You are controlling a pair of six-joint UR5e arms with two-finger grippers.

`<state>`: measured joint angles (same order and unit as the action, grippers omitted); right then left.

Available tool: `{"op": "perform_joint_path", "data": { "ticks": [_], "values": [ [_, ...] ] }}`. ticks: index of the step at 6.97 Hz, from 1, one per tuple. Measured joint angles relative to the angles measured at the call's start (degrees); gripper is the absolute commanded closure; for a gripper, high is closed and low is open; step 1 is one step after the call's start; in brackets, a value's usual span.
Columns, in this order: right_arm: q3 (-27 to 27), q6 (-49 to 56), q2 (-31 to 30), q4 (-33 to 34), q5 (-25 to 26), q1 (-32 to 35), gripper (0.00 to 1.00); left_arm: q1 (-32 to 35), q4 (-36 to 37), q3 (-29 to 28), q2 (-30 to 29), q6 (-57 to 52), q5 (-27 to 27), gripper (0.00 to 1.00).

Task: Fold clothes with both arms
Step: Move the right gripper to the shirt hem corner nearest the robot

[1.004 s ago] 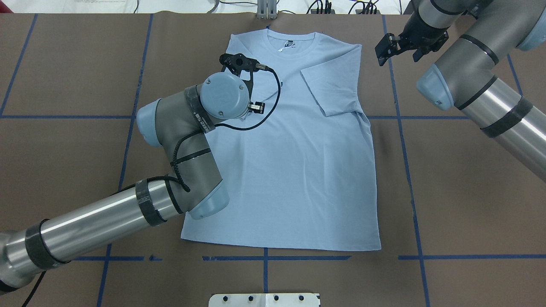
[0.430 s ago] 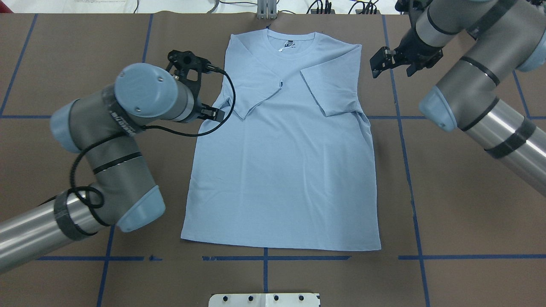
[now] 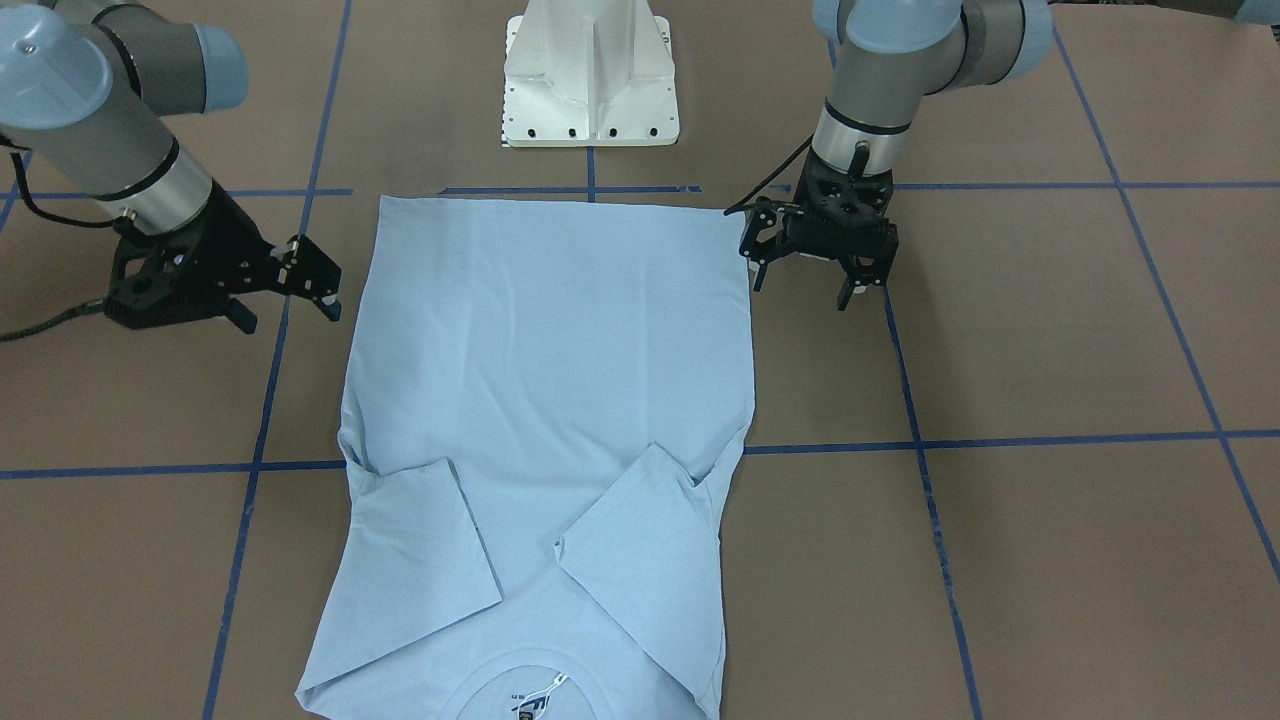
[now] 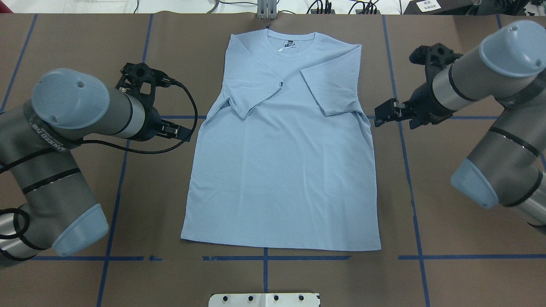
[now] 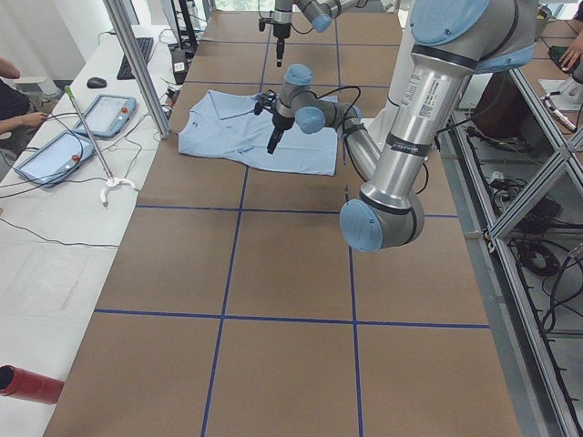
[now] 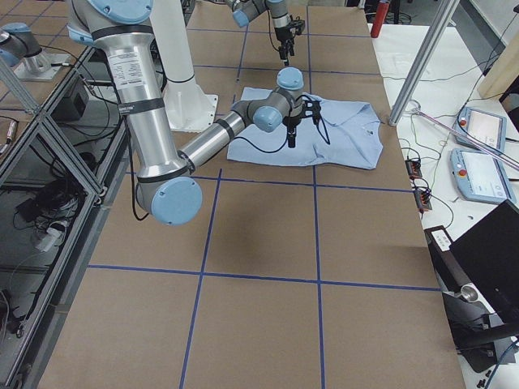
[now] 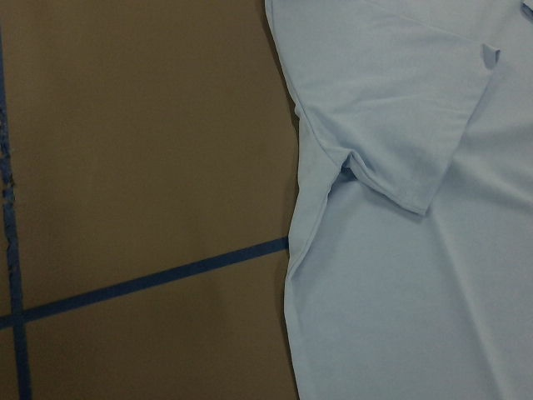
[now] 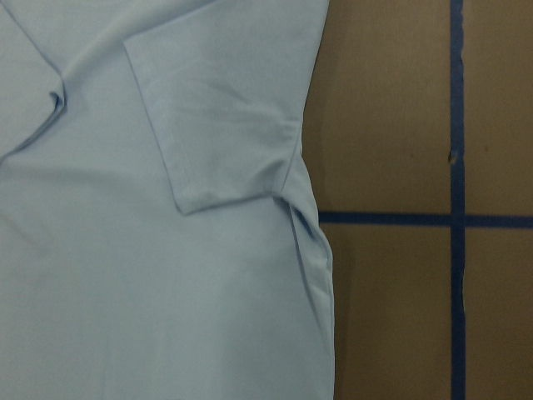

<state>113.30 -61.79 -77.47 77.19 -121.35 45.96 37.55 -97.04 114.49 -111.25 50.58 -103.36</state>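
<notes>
The light blue T-shirt lies flat on the brown table, collar at the far edge, both short sleeves folded in onto the chest. My left gripper hovers open just off the shirt's left edge, beside the folded sleeve. At the shirt's right edge, level with the other sleeve, my right gripper is open too. From the front, the left gripper and right gripper both show spread fingers with nothing between them. Each wrist view shows shirt edge and bare table.
The white pedestal base sits at the near edge. Blue tape lines cross the brown table cover. A metal post and cables stand at the far edge. Tablets lie on a side table.
The left gripper drew back leftward off the shirt, leaving the left sleeve folded inward. The right gripper came from the far right corner nearer, to beside the right sleeve.
</notes>
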Motion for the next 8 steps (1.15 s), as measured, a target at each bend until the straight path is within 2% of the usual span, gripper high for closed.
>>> {"op": "perform_joint_path", "data": {
  "ticks": [1, 3, 4, 6, 8],
  "values": [
    [3.6, -6.8, -2.9, -0.2, 4.7, -7.0, 0.0, 0.0, -0.3, 1.8, 2.2, 1.0, -1.6, 0.0],
    [7.0, -18.7, -6.1, -0.5, 20.3, -24.8, 0.0, -0.3, -2.5, 3.3, 4.3, 5.3, -2.6, 0.0],
    [7.8, -21.6, -7.2, -0.6, 24.5, -30.3, 0.0, -0.5, -3.2, 3.4, 4.4, 6.7, -2.7, 0.0],
    [7.5, -23.4, -8.9, -0.7, 27.9, -34.8, 0.0, -0.8, -3.5, 3.1, 4.4, 7.4, -2.8, 0.0],
    [6.2, -23.5, -9.8, -0.7, 28.3, -35.3, 0.0, -0.9, -3.6, 2.7, 4.3, 7.4, -2.8, 0.0]
  ]
}}
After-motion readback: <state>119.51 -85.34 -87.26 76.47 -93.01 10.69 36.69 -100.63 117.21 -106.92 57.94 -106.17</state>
